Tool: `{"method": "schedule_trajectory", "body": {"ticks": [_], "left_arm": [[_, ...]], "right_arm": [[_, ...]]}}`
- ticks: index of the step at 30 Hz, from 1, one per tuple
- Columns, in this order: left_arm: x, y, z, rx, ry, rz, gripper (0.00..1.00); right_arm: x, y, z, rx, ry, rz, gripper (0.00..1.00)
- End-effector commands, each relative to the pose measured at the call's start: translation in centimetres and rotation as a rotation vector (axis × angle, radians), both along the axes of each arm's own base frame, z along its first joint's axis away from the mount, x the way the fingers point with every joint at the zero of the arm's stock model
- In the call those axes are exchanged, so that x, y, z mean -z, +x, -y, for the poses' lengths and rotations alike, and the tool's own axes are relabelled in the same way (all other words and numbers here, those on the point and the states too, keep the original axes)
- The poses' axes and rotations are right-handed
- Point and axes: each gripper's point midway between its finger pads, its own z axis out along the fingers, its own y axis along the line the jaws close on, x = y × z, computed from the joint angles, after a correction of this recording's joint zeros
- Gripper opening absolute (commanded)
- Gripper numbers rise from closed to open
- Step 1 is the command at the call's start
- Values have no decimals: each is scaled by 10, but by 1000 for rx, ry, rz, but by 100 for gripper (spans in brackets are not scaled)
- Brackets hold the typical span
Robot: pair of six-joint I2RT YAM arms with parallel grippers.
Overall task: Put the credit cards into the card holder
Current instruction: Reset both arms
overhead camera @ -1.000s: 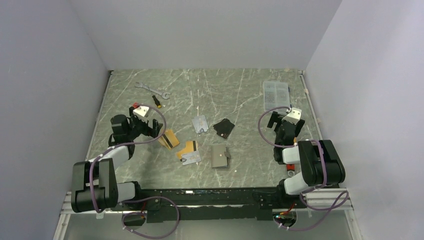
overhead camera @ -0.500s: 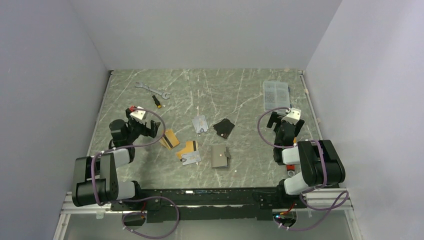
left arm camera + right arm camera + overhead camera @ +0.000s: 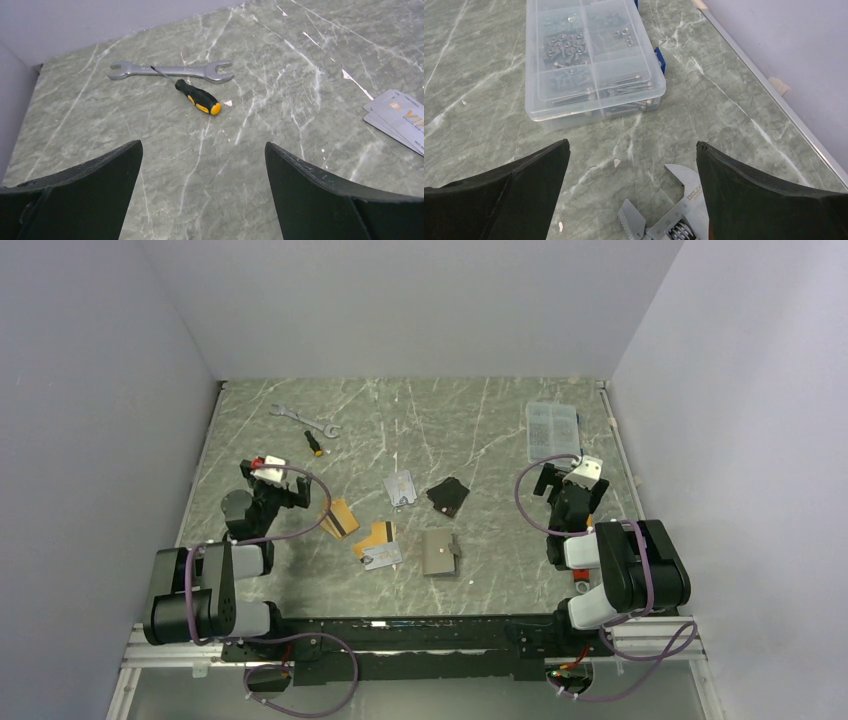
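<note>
Left gripper (image 3: 201,147): fully spread, empty.
Right gripper (image 3: 632,144): fully spread, empty.
Credit cards (image 3: 340,518): right of left gripper, apart.
Card holder (image 3: 439,553): near-centre, between grippers.

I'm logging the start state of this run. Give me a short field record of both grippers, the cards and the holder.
left gripper: open, empty, over bare table, short of the screwdriver
right gripper: open, empty, adjustable wrench lying on the table below it
credit cards: gold-orange and silver, loose on the table, none gripped
card holder: on the table, right of the cards in the top view, untouched
</note>
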Motion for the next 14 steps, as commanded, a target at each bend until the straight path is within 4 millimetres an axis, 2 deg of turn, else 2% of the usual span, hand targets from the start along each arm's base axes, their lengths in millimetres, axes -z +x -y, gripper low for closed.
{"method": "schedule_trajectory", "body": {"ticks": [1, 14], "left_arm": [[4, 0, -2, -15, 2, -28, 99], [3, 0, -1, -16, -4, -22, 99]], "right_arm": [[-16, 8, 0, 9, 9, 54, 100], [-16, 7, 0, 7, 11, 58, 100]]}}
